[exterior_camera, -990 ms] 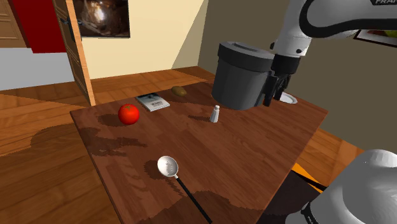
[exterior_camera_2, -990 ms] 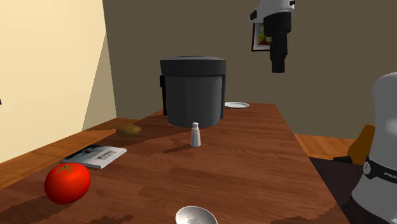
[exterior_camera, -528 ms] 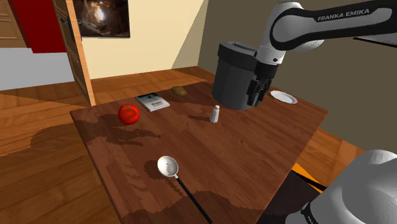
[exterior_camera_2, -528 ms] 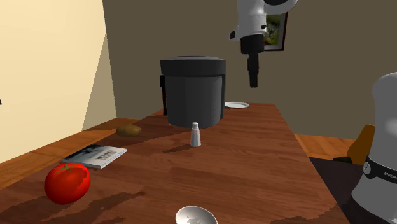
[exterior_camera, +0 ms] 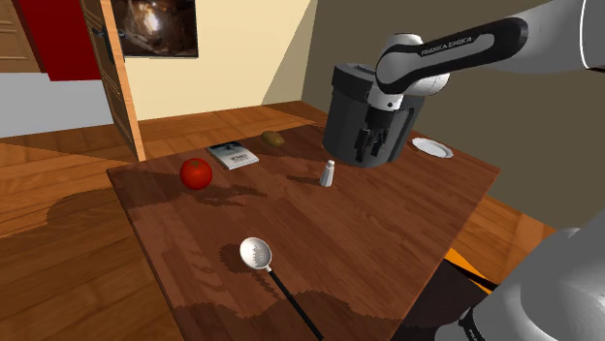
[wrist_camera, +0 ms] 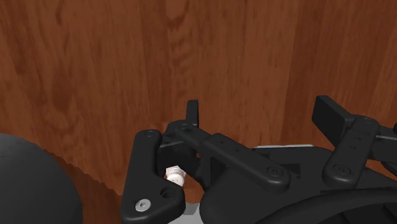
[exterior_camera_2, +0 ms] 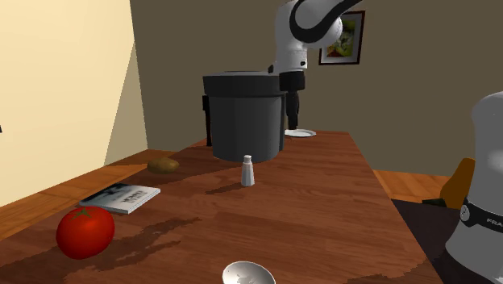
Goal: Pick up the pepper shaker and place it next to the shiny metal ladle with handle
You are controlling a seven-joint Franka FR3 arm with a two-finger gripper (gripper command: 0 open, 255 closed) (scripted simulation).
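Note:
A small white pepper shaker (exterior_camera: 328, 173) (exterior_camera_2: 247, 171) stands upright on the wooden table (exterior_camera: 388, 223), just in front of a big dark pot (exterior_camera: 351, 108) (exterior_camera_2: 244, 113). The metal ladle (exterior_camera: 257, 254) lies near the table's front edge, bowl up, its black handle running toward the stand; its bowl (exterior_camera_2: 248, 274) also shows in the second exterior view. My gripper (exterior_camera: 371, 145) (exterior_camera_2: 292, 109) hangs in the air beside the pot, above and to the shoulder view's right of the shaker. Its fingers stand apart in the wrist view (wrist_camera: 261, 114), open over bare wood with nothing between them.
A red tomato (exterior_camera: 196, 173) (exterior_camera_2: 85, 231), a book (exterior_camera: 233, 154) (exterior_camera_2: 121, 197) and a brown potato-like lump (exterior_camera: 273, 139) (exterior_camera_2: 164, 165) lie toward the shoulder view's left. A white plate (exterior_camera: 431, 147) (exterior_camera_2: 300, 132) sits behind the pot. The pot's dark side (wrist_camera: 32, 184) is close to the gripper.
The arm has swung toward the shoulder view's left and dropped lower, from above the plate to beside the pot, nearer the shaker. Nothing on the table has moved.

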